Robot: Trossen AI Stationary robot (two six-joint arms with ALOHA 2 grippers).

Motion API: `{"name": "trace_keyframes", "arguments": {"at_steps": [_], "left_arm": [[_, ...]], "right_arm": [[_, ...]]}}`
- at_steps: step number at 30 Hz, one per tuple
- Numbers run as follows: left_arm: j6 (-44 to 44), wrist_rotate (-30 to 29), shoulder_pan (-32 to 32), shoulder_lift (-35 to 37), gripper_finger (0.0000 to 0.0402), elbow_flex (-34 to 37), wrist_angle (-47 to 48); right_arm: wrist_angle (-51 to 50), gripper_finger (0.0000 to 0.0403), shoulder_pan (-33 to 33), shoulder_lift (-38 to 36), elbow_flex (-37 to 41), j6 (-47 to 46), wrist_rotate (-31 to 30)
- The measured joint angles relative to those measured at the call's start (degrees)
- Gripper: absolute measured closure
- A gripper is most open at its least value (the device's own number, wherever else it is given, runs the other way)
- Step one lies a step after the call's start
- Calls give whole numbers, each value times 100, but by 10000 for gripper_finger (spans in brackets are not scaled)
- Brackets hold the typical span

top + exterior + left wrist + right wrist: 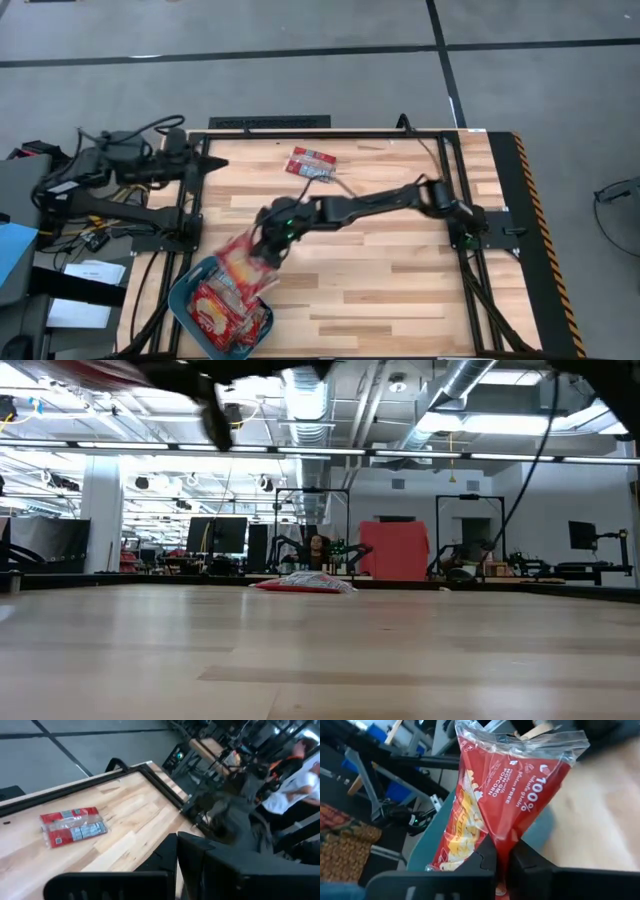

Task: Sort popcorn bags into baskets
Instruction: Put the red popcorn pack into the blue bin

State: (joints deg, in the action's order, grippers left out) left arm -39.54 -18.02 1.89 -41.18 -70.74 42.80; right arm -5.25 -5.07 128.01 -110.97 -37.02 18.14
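My right gripper [272, 238] is reached out over the table's near left part and is shut on a red popcorn bag [240, 265], which hangs over the teal basket [183, 300]. Several more red bags [215, 315] lie in the basket. Another popcorn bag [312, 165] lies flat on the wood near the far edge; it also shows in the left wrist view [72, 825] and the low view [300, 583]. My left gripper [177, 852] is shut, holds nothing and is drawn back high at the table's left side [215, 163]. My right gripper pinches the bag between its two fingers at the red part near one end [502, 854]. The bag is creased lengthwise there. Its clear sealed end [520, 740] points away from the fingers. It slants down toward the basket, lifted clear of table and basket.
The basket sits at the table's near left corner, with its rim [437, 832] beyond the held bag. Black frame rails [330, 132] border the tabletop. Cables and gear [70, 210] lie off the left edge. People [295, 780] stand in the room beyond the table.
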Motion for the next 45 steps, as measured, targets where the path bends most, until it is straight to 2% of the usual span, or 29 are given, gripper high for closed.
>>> {"name": "trace_keyframes", "arguments": {"at_steps": [6, 8, 10, 18, 24, 27, 35, 38, 41, 45], "left_arm": [[-77, -1, 0, 377, 401, 0, 562], [-77, -1, 0, 419, 401, 0, 703], [-78, 11, 0, 450, 401, 1, 850], [-73, 15, 0, 471, 401, 2, 1264], [50, -1, 0, 471, 401, 2, 1365], [93, -26, 0, 471, 401, 2, 1364], [98, -68, 0, 471, 401, 2, 1416], [95, -72, 0, 471, 401, 2, 1487], [91, -88, 0, 475, 401, 65, 1443], [-9, -85, 0, 469, 401, 271, 1460]], "right_arm": [[-608, 374, -349, 1276, -2049, -4, 31], [-577, 378, -433, 1599, -2417, -16, 72], [46, 380, -490, 1681, -2204, -309, 139], [-94, 358, -533, 1911, -2174, -351, 168], [263, 349, -546, 1958, -2193, -96, 82], [255, 325, -546, 1958, -2193, 37, 82], [251, 217, -523, 1958, -2193, 243, 86], [274, 189, -498, 1958, -2193, 251, 88], [288, 181, -507, 1958, -2193, 332, 81], [237, 193, -508, 1958, -2193, 451, 119]]}}
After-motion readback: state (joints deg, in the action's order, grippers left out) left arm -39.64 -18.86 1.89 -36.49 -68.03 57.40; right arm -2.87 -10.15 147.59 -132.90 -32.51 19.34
